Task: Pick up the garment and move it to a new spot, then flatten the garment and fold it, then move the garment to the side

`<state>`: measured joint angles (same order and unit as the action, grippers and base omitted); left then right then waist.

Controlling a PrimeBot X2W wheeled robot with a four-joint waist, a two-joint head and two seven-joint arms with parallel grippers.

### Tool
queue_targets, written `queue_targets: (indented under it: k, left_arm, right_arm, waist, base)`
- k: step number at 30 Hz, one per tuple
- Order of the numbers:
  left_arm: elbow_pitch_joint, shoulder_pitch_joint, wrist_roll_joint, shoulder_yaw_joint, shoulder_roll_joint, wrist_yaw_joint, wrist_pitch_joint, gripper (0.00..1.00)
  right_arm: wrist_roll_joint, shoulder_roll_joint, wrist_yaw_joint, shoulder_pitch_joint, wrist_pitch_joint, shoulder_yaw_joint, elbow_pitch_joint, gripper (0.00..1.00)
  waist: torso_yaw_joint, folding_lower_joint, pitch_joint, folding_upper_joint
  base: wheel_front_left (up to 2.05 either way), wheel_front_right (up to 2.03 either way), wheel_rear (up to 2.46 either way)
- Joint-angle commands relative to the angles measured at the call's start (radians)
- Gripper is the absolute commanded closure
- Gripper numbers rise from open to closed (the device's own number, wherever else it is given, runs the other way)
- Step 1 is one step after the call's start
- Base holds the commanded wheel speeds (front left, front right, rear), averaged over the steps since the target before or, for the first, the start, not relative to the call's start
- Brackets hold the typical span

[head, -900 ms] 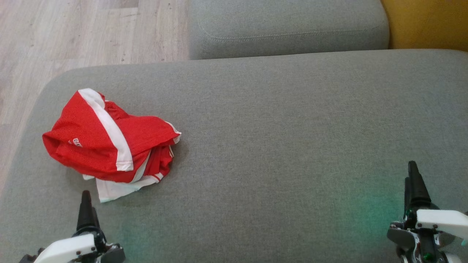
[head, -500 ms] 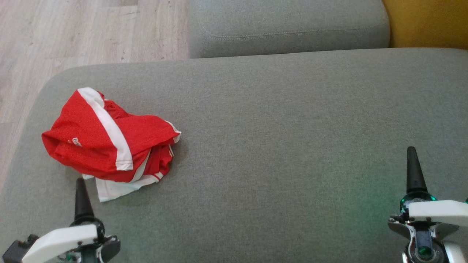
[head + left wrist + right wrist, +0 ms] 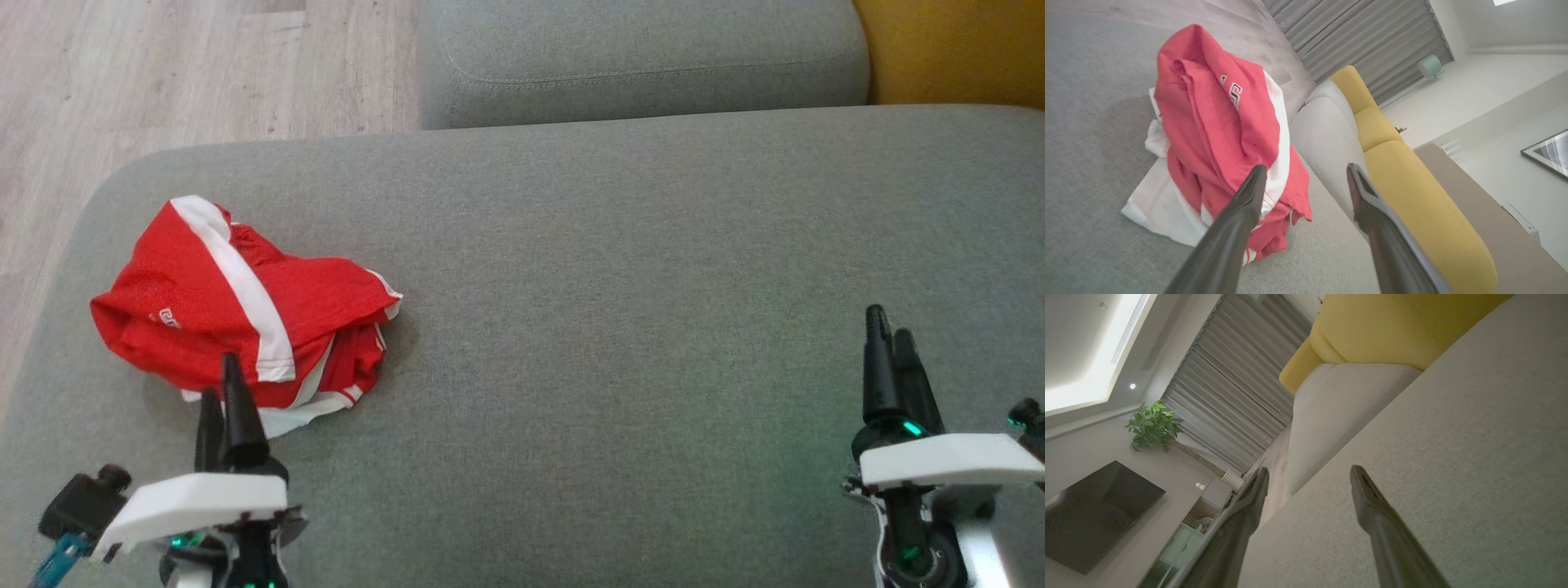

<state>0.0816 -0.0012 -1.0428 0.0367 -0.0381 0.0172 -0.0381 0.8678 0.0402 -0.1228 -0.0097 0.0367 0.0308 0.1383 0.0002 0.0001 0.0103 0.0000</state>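
Note:
A red garment (image 3: 237, 306) with white stripes lies crumpled on the left part of the grey sofa seat (image 3: 620, 269). My left gripper (image 3: 222, 380) stands just in front of its near edge, tips overlapping the cloth in the head view. In the left wrist view the garment (image 3: 1220, 134) is bunched ahead of the open left gripper (image 3: 1306, 173), with nothing between its fingers. Over bare cushion at the lower right, my right gripper (image 3: 888, 322) is open and empty. The right wrist view shows the right gripper (image 3: 1309, 473) spread above the grey fabric.
A grey back cushion (image 3: 645, 61) runs along the far side, with a yellow cushion (image 3: 955, 53) at the top right. Wooden floor (image 3: 163, 73) lies beyond the seat's rounded left edge. Between the garment and my right gripper stretches wide bare seat.
My left gripper has moved forward and to the right, up to the garment's near edge. The right gripper has moved forward and a little left. The garment has not moved.

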Motion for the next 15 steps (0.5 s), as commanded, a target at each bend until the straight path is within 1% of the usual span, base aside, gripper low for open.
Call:
queue_targets:
  k: [1, 5, 15]
  left_arm:
    - [-0.049, -0.052, 0.037, 0.000, -0.008, 0.009, -0.013, 0.00]
    - [-0.058, -0.053, 0.094, 0.024, -0.008, 0.019, -0.025, 0.00]
    - [-0.039, -0.055, 0.274, 0.091, -0.008, -0.008, -0.054, 0.00]
  right_arm:
    - [-0.044, 0.006, -0.003, -0.037, 0.016, -0.020, -0.050, 0.00]
    - [-0.112, 0.006, -0.004, -0.035, 0.027, -0.039, -0.060, 0.00]
    - [-0.273, 0.007, -0.004, -0.033, 0.057, -0.057, -0.079, 0.00]
  waist:
    - [-0.001, 0.0000, -0.001, 0.0000]
    - [-0.004, 0.0000, -0.003, 0.0000]
    - [-0.005, 0.0000, -0.004, 0.0000]
  base:
    - [0.00, 0.00, 0.00]
    - [0.00, 0.00, 0.00]
    - [0.00, 0.00, 0.00]
